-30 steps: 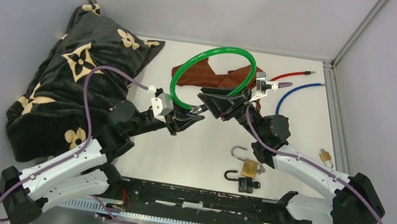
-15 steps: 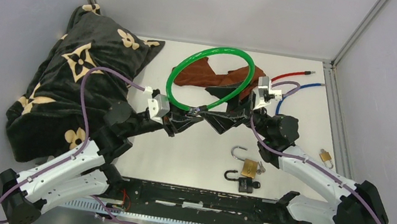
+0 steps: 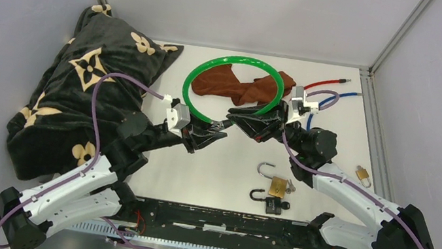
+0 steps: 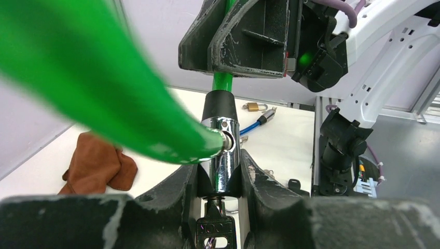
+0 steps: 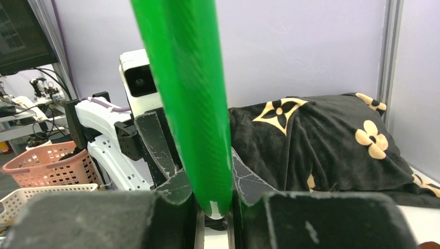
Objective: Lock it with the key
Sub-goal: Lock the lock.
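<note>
A green cable lock (image 3: 241, 59) forms a loop over the middle of the table. My left gripper (image 4: 220, 174) is shut on its chrome lock cylinder (image 4: 221, 161), which stands upright between the fingers. The black-headed key (image 4: 215, 228) sticks out of the cylinder's lower end. The cable's metal tip meets the side of the cylinder. My right gripper (image 5: 214, 194) is shut on the green cable (image 5: 192, 104) just above the cylinder, opposite the left gripper (image 3: 217, 129). In the top view the right gripper (image 3: 237, 116) faces left.
A black pillow with beige flowers (image 3: 85, 84) fills the left side. A brown cloth (image 3: 237, 86) lies under the loop. Red (image 3: 323, 84) and blue (image 3: 331, 98) cables lie at the back right. Open brass (image 3: 276, 186) and black (image 3: 271, 203) padlocks lie near the front, another small brass one (image 3: 363, 175) at the right.
The right gripper let go, shifted right and closed again on the cable. The green loop has tipped down from steeply tilted to lying flatter over the brown cloth. The left gripper kept its hold.
</note>
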### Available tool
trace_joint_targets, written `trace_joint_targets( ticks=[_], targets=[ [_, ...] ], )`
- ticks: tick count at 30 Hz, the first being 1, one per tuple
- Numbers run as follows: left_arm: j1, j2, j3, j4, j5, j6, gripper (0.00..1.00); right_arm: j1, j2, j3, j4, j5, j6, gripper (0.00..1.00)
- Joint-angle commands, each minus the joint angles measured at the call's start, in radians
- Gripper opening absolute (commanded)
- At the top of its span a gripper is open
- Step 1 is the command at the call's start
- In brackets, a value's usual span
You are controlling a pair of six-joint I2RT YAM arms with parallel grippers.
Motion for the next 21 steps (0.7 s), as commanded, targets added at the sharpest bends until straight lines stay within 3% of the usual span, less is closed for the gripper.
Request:
trace_joint_targets(
  ticks=[1,3,8,11,21],
  targets=[
    [-0.004,-0.007,0.061,0.093,0.022,-0.069,0.02,-0.001,0.009,-0.016,0.108,0.054,0.056,0.00],
    [-0.003,-0.009,0.055,0.093,0.005,-0.073,0.03,-0.011,0.010,-0.031,0.172,0.090,0.109,0.00],
    [-0.004,-0.016,0.040,0.096,-0.012,-0.062,0.36,-0.041,0.013,-0.078,0.338,0.160,0.247,0.00],
    [-0.004,-0.030,0.039,0.083,-0.015,-0.045,0.51,-0.044,0.006,-0.073,0.338,0.157,0.246,0.00],
    [0.001,-0.059,0.122,0.059,-0.166,-0.037,0.68,-0.048,-0.007,-0.065,0.313,0.107,0.216,0.00]
  ],
)
